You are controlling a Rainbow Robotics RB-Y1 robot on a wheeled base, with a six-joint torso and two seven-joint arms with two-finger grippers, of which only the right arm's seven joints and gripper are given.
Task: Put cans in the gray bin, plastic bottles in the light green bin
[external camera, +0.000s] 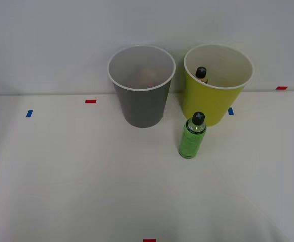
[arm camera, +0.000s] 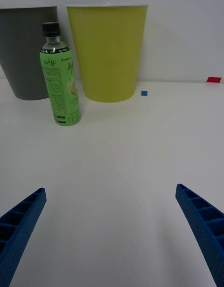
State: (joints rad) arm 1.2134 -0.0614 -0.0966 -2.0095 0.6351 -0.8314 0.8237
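The green bottle [arm camera: 60, 79] carries a green label [arm camera: 63, 89] with print on it: a dark cursive brand word near the top, a small line of letters on the neck band, blocks of fine print down the side, and larger dark characters at the bottom. Little of it can be read.
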